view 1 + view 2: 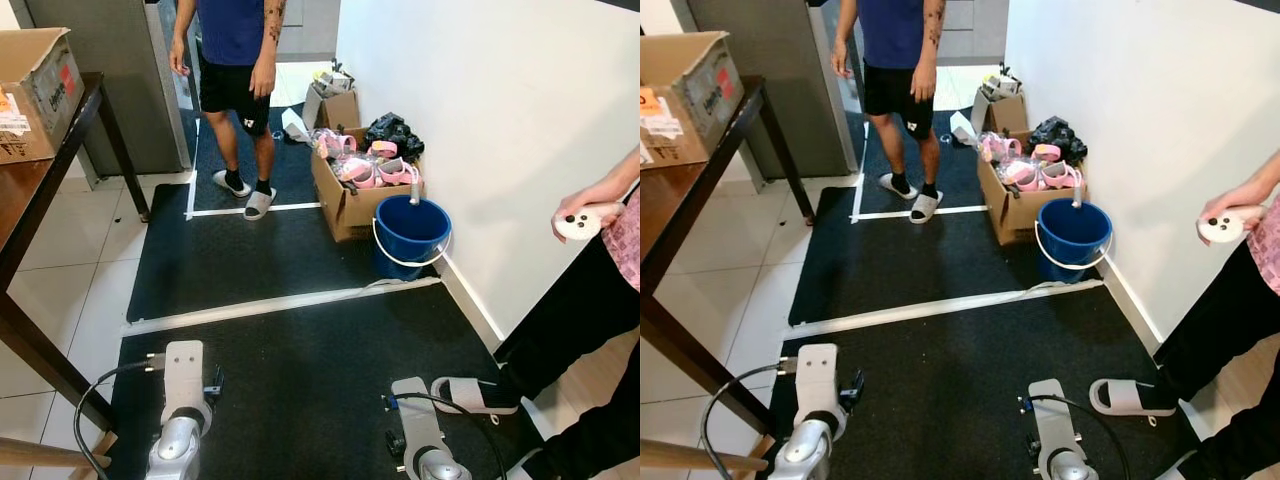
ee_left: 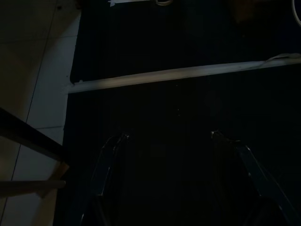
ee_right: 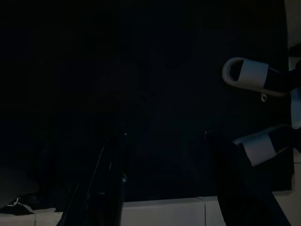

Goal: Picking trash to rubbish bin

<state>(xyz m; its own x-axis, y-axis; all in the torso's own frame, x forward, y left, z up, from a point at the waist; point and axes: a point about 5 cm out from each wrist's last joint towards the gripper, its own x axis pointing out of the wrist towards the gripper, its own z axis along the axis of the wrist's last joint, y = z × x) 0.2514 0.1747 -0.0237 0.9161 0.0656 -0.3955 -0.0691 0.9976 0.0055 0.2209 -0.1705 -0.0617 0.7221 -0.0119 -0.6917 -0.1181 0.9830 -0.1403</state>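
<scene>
A blue bucket [image 1: 410,230] with a white handle stands on the dark mat by the right wall. Beside it is an open cardboard box [image 1: 345,208] heaped with pink items [image 1: 365,165], and a crumpled white scrap [image 1: 293,125] lies further back. Both silver arms hang low at the near edge, the left arm [image 1: 183,375] and the right arm [image 1: 415,410]. In the dark left wrist view, my left gripper [image 2: 167,136] is open over bare mat. My right gripper [image 3: 164,134] is also open, holding nothing, with a slippered foot [image 3: 249,75] near it.
A person [image 1: 235,60] stands at the far end of the mat. Another person at the right holds a white controller [image 1: 583,222], one foot [image 1: 470,395] close to my right arm. A dark table [image 1: 30,200] carrying a carton [image 1: 30,90] is on the left. White tape [image 1: 280,303] crosses the mat.
</scene>
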